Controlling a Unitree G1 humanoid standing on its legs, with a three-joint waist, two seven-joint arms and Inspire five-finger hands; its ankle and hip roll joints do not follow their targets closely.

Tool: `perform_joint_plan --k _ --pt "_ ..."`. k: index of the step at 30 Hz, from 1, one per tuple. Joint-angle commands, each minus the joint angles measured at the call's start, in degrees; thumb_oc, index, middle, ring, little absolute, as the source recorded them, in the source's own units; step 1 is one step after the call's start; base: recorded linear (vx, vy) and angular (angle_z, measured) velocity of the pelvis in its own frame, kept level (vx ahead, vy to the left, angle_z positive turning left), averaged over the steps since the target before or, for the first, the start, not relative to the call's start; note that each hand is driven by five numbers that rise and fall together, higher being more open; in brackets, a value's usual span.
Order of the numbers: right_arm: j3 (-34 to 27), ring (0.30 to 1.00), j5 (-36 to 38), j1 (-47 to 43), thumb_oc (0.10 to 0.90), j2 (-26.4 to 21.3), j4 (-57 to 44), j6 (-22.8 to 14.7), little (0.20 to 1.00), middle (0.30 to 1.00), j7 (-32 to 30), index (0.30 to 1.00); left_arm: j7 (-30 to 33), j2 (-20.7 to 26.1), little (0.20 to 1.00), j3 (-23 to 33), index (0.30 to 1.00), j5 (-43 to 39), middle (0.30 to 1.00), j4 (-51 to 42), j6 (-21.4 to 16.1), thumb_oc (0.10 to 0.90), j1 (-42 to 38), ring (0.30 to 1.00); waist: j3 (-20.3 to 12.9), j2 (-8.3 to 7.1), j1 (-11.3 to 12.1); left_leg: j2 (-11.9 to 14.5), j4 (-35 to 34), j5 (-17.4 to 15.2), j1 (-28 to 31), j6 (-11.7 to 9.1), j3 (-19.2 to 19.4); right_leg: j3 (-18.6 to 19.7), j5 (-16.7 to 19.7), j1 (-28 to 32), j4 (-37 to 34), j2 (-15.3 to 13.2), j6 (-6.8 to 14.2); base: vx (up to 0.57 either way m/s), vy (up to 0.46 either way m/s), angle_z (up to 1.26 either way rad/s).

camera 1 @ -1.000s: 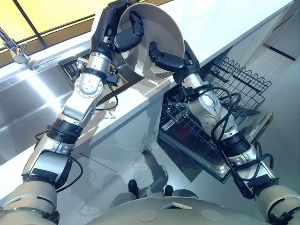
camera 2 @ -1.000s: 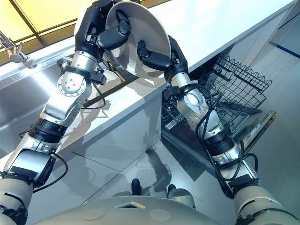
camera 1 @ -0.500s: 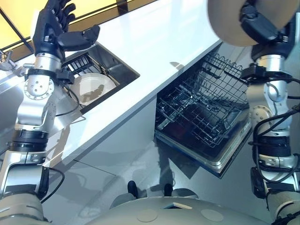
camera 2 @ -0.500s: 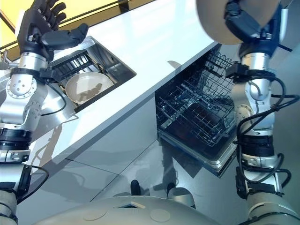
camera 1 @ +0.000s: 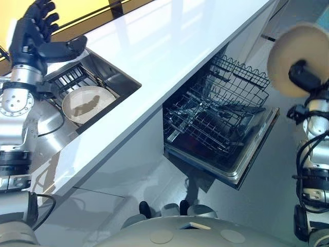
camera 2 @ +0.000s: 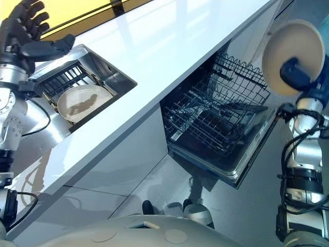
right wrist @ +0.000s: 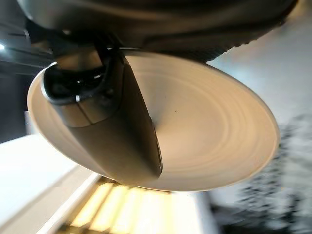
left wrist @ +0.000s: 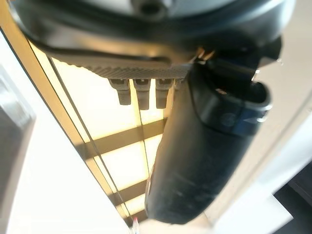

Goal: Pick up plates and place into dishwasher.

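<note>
Since the earlier two-handed hold over the countertop point(camera 1: 169, 41), the plate point(camera 1: 288, 51) has gone fully to the right hand point(camera 1: 304, 76). The right wrist view shows the thumb clamped across the plate's face with the fingers behind it. The plate stands roughly on edge at 2 o'clock in the head views, past the outer side of the dishwasher rack point(camera 1: 226, 103) and above it, clear of the wire. Earlier it was up at the top edge. It now sits lower, nearer rack level, though the head has panned too, so part of that shift is camera.

The left hand point(camera 1: 33, 38) is out of the job: fingers spread straight, holding nothing, at 10 o'clock above the sink point(camera 1: 115, 82). A second plate point(camera 1: 85, 103) lies flat in the sink just below it, at about 9 o'clock.

The dishwasher door point(camera 1: 241, 164) is down, with the rack drawn out over it, centre to 3 o'clock.

What this means: pick and handover are done, transport is mostly done, and insertion is not yet started. My read is that the plate next has to come down edge-first between the tines, then the thumb releases. The risk is a one-hand pinch on a smooth plate, which could slip or clip the rack's raised rear wire on the way in. The left hand looks well placed for the second plate afterwards.
</note>
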Motion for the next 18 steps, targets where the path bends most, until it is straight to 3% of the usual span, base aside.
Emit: perform_joint_plan --k 1,6,18 --pt "-0.85 0.300 -0.63 -3.47 0.100 -6.38 -3.82 -6.96 0.200 0.300 2.20 0.300 -0.10 4.50 0.900 5.24 0.900 -4.89 0.900 2.68 -7.64 0.800 -1.61 0.900 -5.30 2.18 1.34 1.41 0.97 -4.40 0.24 -2.95 -0.74 -3.41 -6.67 -4.85 10.48 -0.67 4.90 0.09 -0.037 -0.04" --pt "3.20 0.300 -4.21 -3.78 0.100 -4.45 -0.27 -6.59 0.200 0.300 2.15 0.300 2.38 2.10 0.900 5.21 0.900 -9.59 0.900 5.83 -6.27 0.800 -1.89 0.900 -3.71 2.91 2.12 1.46 0.74 -3.59 -0.94 -3.07 -1.86 -4.01 -6.95 -4.86 10.27 -0.51 4.35 0.05 -0.036 0.01" --pt "10.64 0.300 -10.21 -6.73 0.100 -4.20 2.68 -7.58 0.200 0.300 1.62 0.300 3.65 4.12 0.900 6.66 0.900 -4.34 0.900 7.78 -8.69 0.800 -1.26 0.900 0.15 3.39 4.23 1.94 0.98 -1.80 -5.06 -3.49 -3.26 -5.29 -7.25 -6.63 10.90 0.00 2.99 0.00 -0.018 0.14"
